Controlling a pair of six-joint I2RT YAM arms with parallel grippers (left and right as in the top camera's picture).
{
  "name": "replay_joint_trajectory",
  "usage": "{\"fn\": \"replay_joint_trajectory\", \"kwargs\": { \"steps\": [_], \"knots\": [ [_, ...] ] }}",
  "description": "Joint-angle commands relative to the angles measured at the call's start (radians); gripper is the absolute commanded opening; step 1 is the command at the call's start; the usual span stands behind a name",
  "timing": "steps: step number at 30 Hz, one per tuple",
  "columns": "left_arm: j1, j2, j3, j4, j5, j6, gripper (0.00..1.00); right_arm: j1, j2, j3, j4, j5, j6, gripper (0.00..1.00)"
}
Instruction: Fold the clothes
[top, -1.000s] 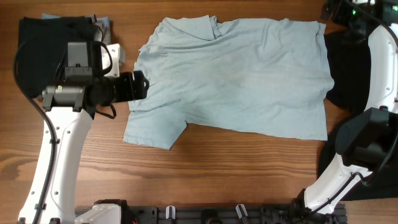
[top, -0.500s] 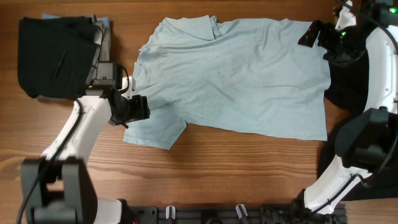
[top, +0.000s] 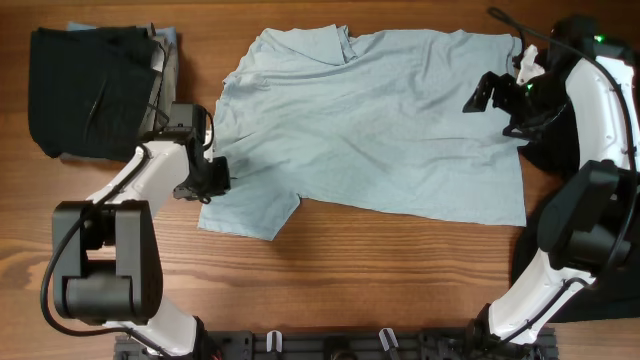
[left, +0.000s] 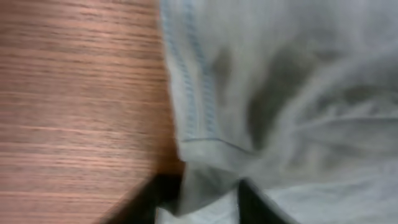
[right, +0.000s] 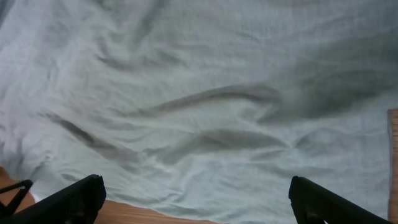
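At bench (top: 380, 270) left, pinches the T-shirt sleeve (top: 245, 205) between left fingers (left: 256, 204) for folding; holds right fingers (right: 68, 199) spread above it.

Beneath my left gripper (top: 217, 180) lies a wooden table (top: 380, 270), warm brown, its grain running in long streaks from side to side. Just beside that gripper the bare wood shows close up, reddish with fine dark lines, though blurred. Below my right gripper (top: 487, 95) thin slivers of the same wood show at the edges of my wrist view. Well behind both grippers, along the table's near edge, runs a black rail (top: 330, 345) with clamps. The light is soft and even, and shadows stay faint.
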Motion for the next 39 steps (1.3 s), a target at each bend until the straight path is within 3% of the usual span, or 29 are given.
{"fn": "replay_joint_trajectory", "kwargs": {
  "steps": [1, 11, 13, 15, 18, 22, 25, 27, 35, 39],
  "knots": [
    [0.001, 0.051, -0.018, -0.02, 0.011, 0.006, 0.04, -0.003, -0.026, -0.016, 0.024, 0.099, 0.0, 1.0],
    [0.034, -0.051, 0.129, -0.295, 0.022, -0.001, 0.04, -0.099, -0.026, -0.051, -0.05, 0.216, 0.136, 0.99],
    [0.045, -0.089, 0.136, -0.307, 0.029, -0.001, 0.04, -0.123, -0.026, -0.079, -0.074, 0.212, 0.143, 0.91],
    [0.055, -0.127, 0.136, -0.313, 0.04, -0.001, 0.04, -0.134, -0.026, -0.124, -0.092, 0.208, 0.147, 0.72],
    [0.059, -0.159, 0.136, -0.312, 0.063, -0.001, 0.04, -0.132, -0.026, -0.219, -0.073, 0.193, 0.143, 0.55],
    [0.059, -0.171, 0.136, -0.314, 0.063, -0.001, 0.04, -0.137, -0.026, -0.366, 0.014, 0.195, 0.173, 0.48],
    [0.059, -0.171, 0.136, -0.314, 0.063, 0.0, 0.04, -0.154, -0.026, -0.424, 0.059, 0.231, 0.192, 0.5],
    [0.059, -0.171, 0.136, -0.315, 0.063, -0.001, 0.04, -0.168, -0.026, -0.433, 0.057, 0.274, 0.193, 0.64],
    [0.059, -0.171, 0.136, -0.317, 0.064, -0.001, 0.04, -0.192, -0.026, -0.474, 0.043, 0.347, 0.211, 0.75],
    [0.059, -0.171, 0.136, -0.317, 0.066, -0.001, 0.04, -0.192, -0.026, -0.539, 0.103, 0.354, 0.219, 0.75]
  ]
}}
